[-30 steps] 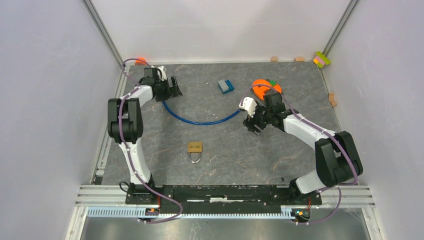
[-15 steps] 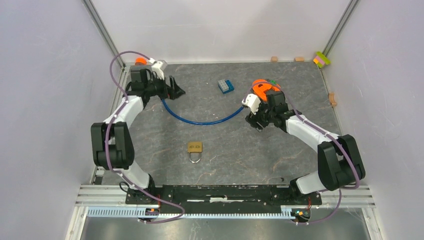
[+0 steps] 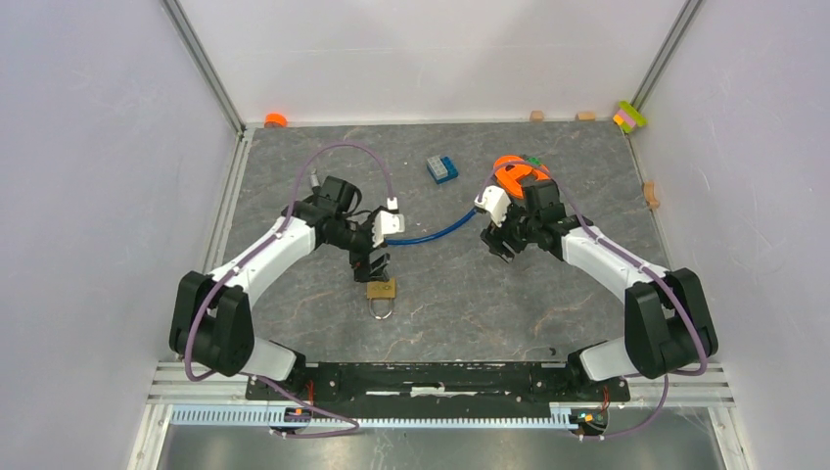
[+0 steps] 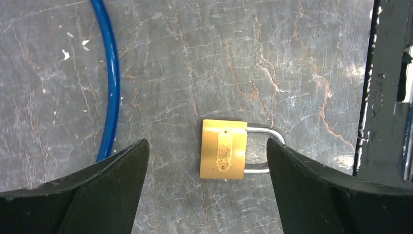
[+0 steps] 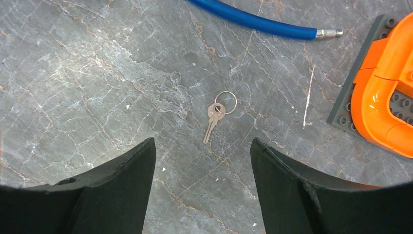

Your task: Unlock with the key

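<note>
A brass padlock (image 3: 382,290) with a steel shackle lies flat on the grey stone table, near the middle front. My left gripper (image 3: 372,264) hovers just behind it, open and empty. In the left wrist view the padlock (image 4: 224,148) lies between the spread fingers of the left gripper (image 4: 207,146), shackle to the right. A small silver key (image 5: 213,120) on a ring lies on the table in the right wrist view. My right gripper (image 5: 202,141) is open and empty above it, the key just ahead of the fingertips. In the top view the right gripper (image 3: 501,245) hides the key.
A blue hose (image 3: 431,233) runs between the two grippers; it also shows in the left wrist view (image 4: 111,83) and the right wrist view (image 5: 253,20). An orange piece on a grey plate (image 3: 519,174) lies behind the right gripper. A blue brick block (image 3: 442,168) lies further back.
My left arm has swung from the back left corner to the middle and now hangs over the padlock. My right gripper has barely shifted.
</note>
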Controlling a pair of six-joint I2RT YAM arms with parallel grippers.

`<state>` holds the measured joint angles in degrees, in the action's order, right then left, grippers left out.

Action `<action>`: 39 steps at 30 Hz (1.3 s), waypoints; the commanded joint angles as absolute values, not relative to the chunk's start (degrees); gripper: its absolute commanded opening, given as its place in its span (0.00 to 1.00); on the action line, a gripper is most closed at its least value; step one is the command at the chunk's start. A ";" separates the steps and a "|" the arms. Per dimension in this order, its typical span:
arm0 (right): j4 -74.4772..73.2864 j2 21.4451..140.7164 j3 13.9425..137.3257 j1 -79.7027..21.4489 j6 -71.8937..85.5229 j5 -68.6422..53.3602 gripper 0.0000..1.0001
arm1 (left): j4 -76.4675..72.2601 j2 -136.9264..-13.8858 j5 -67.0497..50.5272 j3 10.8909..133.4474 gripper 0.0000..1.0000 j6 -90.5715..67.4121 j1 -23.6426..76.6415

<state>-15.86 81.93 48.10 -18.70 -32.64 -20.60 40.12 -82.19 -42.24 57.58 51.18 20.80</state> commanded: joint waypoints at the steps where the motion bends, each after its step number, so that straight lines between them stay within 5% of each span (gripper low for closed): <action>1: -14.33 81.61 48.60 -18.57 -31.73 -18.74 0.76 | 41.11 -82.61 -37.55 56.60 0.94 58.56 24.67; 7: -11.25 83.95 49.06 -18.63 -31.99 -14.63 0.75 | 38.32 -83.28 -27.84 54.35 0.93 57.92 30.28; 20: -15.99 99.25 61.54 -17.67 -29.12 -19.17 0.60 | 32.43 -78.43 -28.79 51.61 0.94 53.33 32.92; 39: -17.84 103.45 63.31 -17.13 -29.88 -20.24 0.41 | 32.43 -77.54 -32.13 52.08 0.94 51.47 34.04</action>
<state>-17.87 102.91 60.99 -17.47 -29.95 -18.46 33.91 -79.07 -30.24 51.88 53.25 33.65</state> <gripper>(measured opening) 0.426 0.936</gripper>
